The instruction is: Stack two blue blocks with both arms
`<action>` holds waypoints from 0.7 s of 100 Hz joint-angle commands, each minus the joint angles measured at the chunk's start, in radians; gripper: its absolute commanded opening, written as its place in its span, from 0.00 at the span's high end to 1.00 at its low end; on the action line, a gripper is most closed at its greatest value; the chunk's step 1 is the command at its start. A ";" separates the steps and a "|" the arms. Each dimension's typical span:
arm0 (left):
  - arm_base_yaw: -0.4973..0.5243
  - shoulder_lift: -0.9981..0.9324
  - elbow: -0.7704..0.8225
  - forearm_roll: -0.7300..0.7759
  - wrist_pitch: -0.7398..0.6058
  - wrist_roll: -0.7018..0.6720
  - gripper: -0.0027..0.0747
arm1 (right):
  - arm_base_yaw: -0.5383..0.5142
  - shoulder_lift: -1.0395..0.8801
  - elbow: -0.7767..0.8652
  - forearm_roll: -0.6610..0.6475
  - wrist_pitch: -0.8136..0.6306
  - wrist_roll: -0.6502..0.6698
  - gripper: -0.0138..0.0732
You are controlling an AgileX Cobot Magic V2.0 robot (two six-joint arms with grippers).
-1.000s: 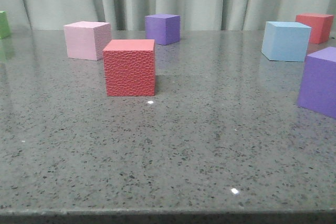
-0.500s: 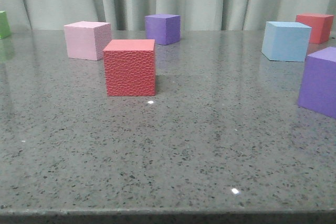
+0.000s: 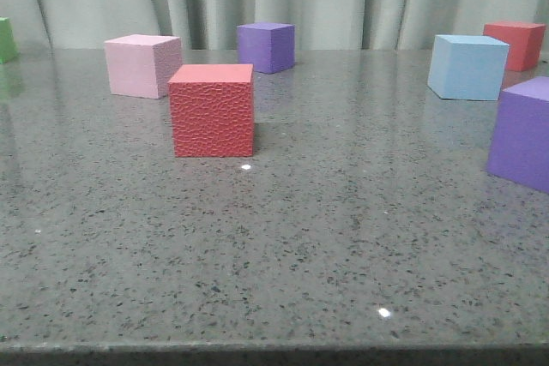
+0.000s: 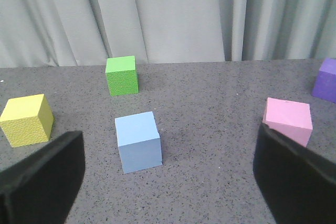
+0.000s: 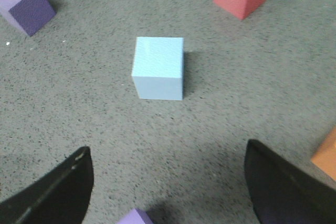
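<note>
One pale blue block (image 3: pixel 467 67) stands at the far right of the table in the front view; it also shows in the right wrist view (image 5: pixel 158 67), ahead of my right gripper (image 5: pixel 168 184), which is open and empty, black fingertips (image 5: pixel 58 192) wide apart. The other pale blue block (image 4: pixel 138 141) shows only in the left wrist view, ahead of and between the spread black fingertips (image 4: pixel 42 179) of my left gripper (image 4: pixel 168 174), which is open and empty. Neither gripper shows in the front view.
Front view: red textured cube (image 3: pixel 212 109), pink cube (image 3: pixel 142 64), purple cube (image 3: pixel 266 46), red cube (image 3: pixel 515 44), large purple cube (image 3: pixel 523 130), green cube (image 3: pixel 7 39). Left wrist view: green cube (image 4: pixel 122 75), yellow cube (image 4: pixel 26 119), pink cube (image 4: pixel 287 120). Right wrist view: a purple cube corner (image 5: pixel 137 217) lies between the fingers.
</note>
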 commanded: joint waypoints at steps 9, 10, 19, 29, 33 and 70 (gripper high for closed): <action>0.004 0.007 -0.036 -0.008 -0.081 -0.003 0.17 | 0.035 0.161 -0.197 -0.004 0.031 -0.011 0.16; 0.004 0.007 -0.036 -0.008 -0.081 -0.003 0.17 | 0.036 0.168 -0.204 -0.004 0.034 -0.011 0.16; 0.004 0.007 -0.036 -0.002 -0.085 -0.003 0.17 | 0.042 0.259 -0.285 -0.004 0.066 -0.007 0.16; 0.004 0.007 -0.036 -0.002 -0.085 -0.003 0.17 | 0.042 0.351 -0.357 -0.005 0.102 0.017 0.16; 0.004 0.007 -0.036 -0.002 -0.085 -0.003 0.17 | 0.042 0.379 -0.386 -0.008 0.117 0.028 0.16; 0.004 0.007 -0.036 -0.008 -0.082 -0.003 0.17 | 0.018 0.578 -0.559 -0.019 0.198 0.081 0.16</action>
